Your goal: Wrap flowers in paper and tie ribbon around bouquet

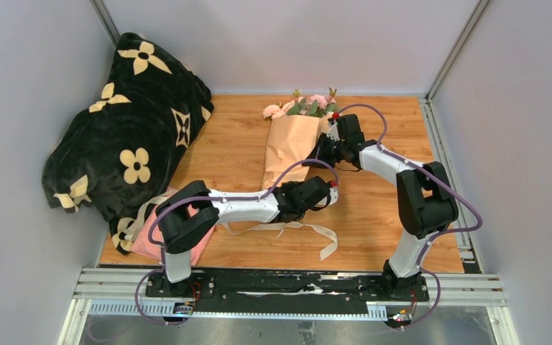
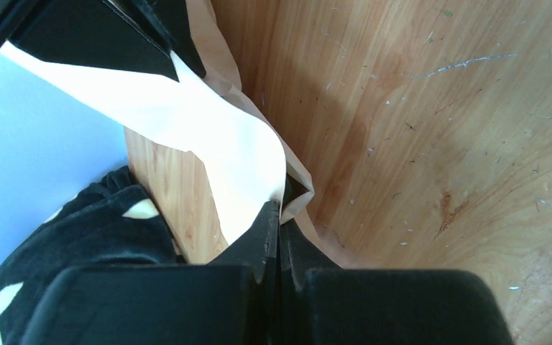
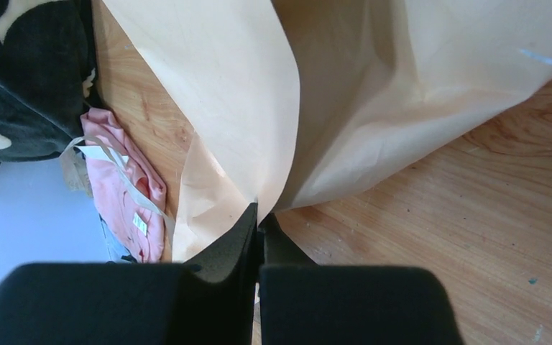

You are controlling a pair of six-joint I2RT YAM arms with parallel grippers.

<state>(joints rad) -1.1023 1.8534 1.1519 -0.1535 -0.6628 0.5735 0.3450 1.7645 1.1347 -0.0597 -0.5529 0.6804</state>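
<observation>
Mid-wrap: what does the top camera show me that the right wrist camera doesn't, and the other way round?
Only the top view: the flowers at the wrap's far end, the left arm reaching in, and the ribbon trailing over the table near the bases.
Only the right wrist view: the right gripper shut on the paper edge, and the white label on the pink cloth; a beige strand across that cloth may be ribbon too.
Both: paper, pink cloth, black blanket, table.
</observation>
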